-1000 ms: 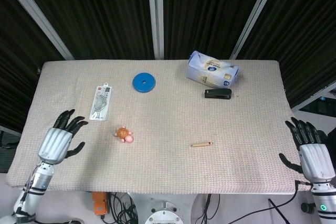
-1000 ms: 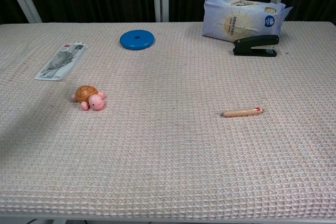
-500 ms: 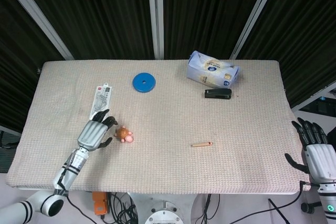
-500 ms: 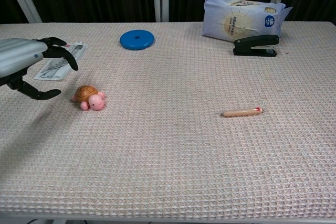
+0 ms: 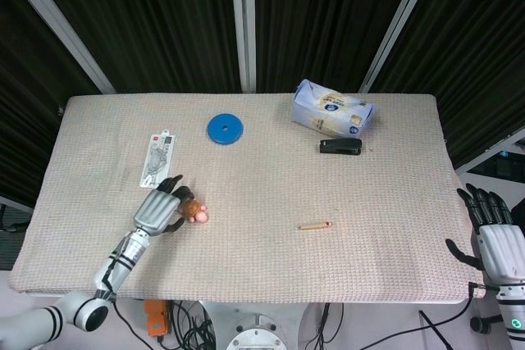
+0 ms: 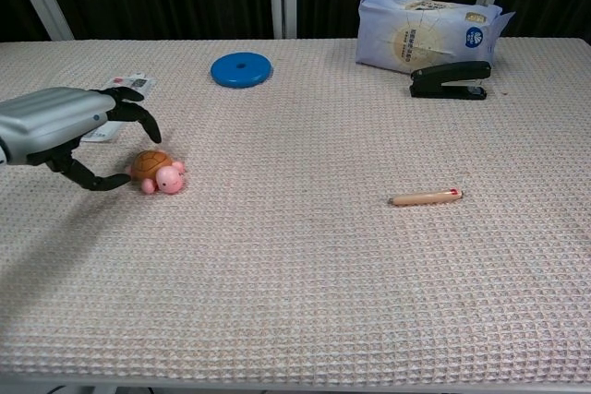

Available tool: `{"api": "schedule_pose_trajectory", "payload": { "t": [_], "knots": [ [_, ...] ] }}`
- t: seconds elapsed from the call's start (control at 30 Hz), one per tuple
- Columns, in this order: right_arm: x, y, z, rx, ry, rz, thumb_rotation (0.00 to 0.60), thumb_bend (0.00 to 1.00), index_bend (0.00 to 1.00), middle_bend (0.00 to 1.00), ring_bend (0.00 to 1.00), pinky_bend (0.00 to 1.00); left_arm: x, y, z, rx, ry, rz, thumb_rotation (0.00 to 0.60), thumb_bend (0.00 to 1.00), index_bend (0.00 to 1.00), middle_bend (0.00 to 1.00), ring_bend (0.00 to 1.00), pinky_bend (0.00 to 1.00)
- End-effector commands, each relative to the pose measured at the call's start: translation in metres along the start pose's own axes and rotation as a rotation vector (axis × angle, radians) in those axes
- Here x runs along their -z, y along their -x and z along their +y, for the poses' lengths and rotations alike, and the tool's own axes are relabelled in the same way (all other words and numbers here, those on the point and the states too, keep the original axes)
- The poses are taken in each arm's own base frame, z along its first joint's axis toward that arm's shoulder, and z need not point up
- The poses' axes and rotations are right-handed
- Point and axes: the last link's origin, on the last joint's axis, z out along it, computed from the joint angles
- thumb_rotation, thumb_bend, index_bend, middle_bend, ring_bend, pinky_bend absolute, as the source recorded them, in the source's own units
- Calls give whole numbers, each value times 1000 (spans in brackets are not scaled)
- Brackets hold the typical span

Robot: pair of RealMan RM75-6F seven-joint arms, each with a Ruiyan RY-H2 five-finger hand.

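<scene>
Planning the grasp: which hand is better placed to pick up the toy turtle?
Left. The left hand hovers open right beside the toy turtle; the right hand sits at the table's right edge.

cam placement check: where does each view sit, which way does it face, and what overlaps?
Head view: high above the near edge, looking steeply down on the whole table; shows left hand and right hand.
Chest view: low at the near edge, facing across the table; shows only the left hand.
Shared: left hand, toy turtle, blue disc, stapler, pencil.
</scene>
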Motion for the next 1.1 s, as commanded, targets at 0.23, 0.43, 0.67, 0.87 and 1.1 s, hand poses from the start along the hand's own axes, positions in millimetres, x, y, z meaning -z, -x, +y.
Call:
{"api": "schedule_pose_trajectory", "payload": {
  "t": [0.23,0.43,0.67,0.87,1.1],
  "knots": [
    [-2,2,3,-3,-5,-25,600,173,0,0,0,0,-10,9,0,-9,11,-33,600,309,354,294,55,134],
    [-3,2,5,-3,3,-26,600,171,0,0,0,0,-16,10,1,5,21,-2,600,309,517,499,231,195],
    [-4,4,7,-4,8,-32,600,171,0,0,0,0,-19,16,-1,-4,14,20,600,334,745,728,445,362],
    [-3,3,7,-3,8,-27,600,171,0,0,0,0,-18,17,1,0,11,23,600,342,780,757,463,366],
    [-2,2,6,-4,5,-22,600,171,0,0,0,0,-9,2,6,-3,20,6,600,250,259,228,88,196]
  ]
}}
